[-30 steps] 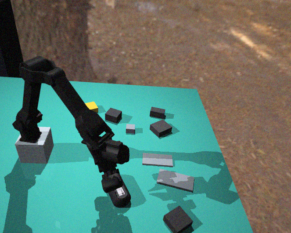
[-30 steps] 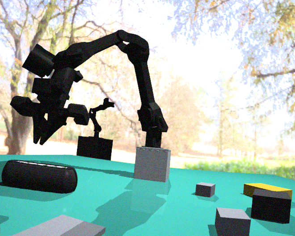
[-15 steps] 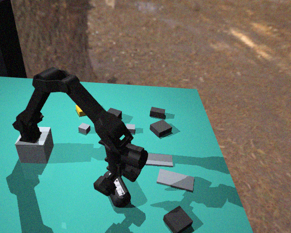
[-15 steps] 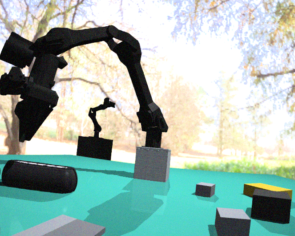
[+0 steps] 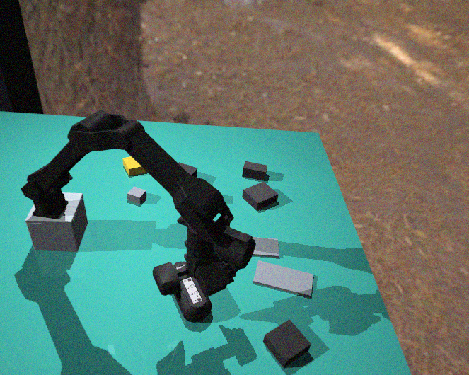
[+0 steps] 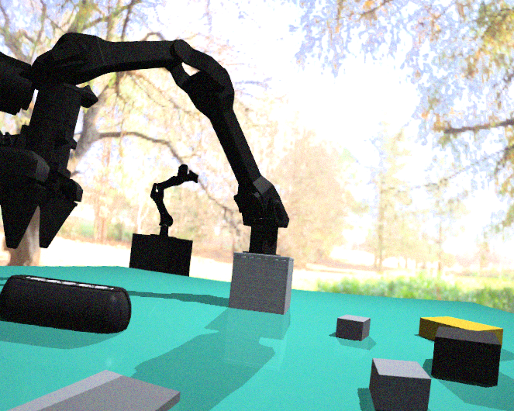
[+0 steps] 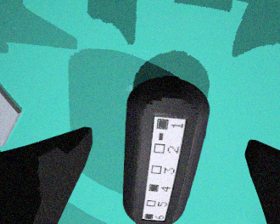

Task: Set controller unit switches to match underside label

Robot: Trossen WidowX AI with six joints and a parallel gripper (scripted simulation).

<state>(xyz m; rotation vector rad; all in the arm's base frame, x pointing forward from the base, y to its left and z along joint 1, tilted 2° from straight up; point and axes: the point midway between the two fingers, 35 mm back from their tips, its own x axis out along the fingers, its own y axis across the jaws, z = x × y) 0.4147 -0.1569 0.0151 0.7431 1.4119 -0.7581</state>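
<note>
Controller unit [image 5: 197, 309] [image 6: 64, 309] [image 7: 137, 140] lies label [image 5: 192, 289] [image 6: 71, 283] [image 7: 164, 170] upward, apparently for reading; the empty gripper [image 6: 30, 247] [image 7: 173, 142] stands wide open above, presumably lined up to grasp its sides.

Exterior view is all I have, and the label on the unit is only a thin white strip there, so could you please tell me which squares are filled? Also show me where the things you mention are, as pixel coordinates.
Observer: In the wrist view, the label [image 5: 192, 289] [image 6: 71, 281] [image 7: 162, 170] on the unit [image 5: 199, 311] [image 6: 64, 305] [image 7: 137, 161] shows 1, 4 and 6 filled, and 2, 3 and 5 empty.
Operator: Thank you. I see the gripper above the unit; could you tell me whether its open fingers line up with it?
Observer: Yes, in the wrist view the gripper [image 5: 187, 276] [image 6: 29, 246] [image 7: 173, 142] has one finger on either side of the unit, with bench showing between each finger and the unit.
</note>
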